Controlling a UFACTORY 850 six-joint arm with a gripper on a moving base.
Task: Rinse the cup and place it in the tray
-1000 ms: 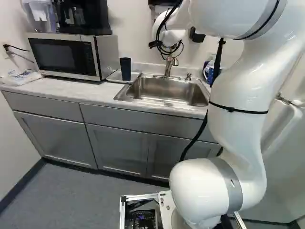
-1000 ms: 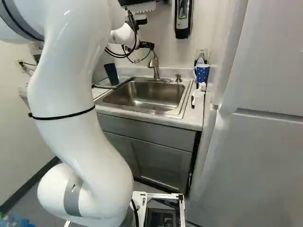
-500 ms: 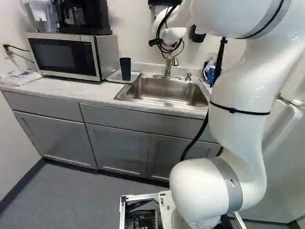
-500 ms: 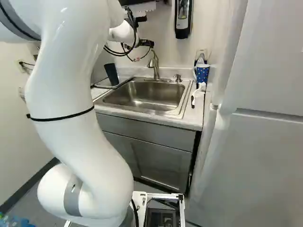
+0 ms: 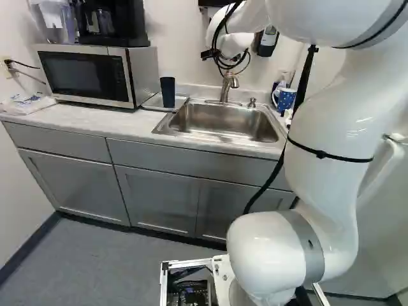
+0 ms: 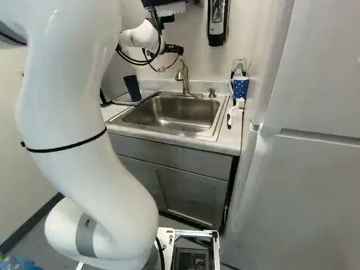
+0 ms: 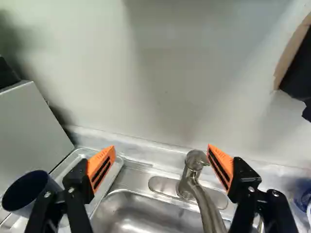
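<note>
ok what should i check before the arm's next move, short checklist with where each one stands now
1. Pincer open and holding nothing: ok, its fingers stand wide apart.
2. Navy tumbler in the tray: ok.
3. Tumbler upright, mouth up: ok.
4. Pincer lined up on the tumbler: not ok, the tumbler lies outside the fingers, beside one of them.
5. Way ahead of the pincer free of the faucet: not ok, the faucet shows ahead, between the fingers.
6. Tumbler rinsed: cannot tell.
</note>
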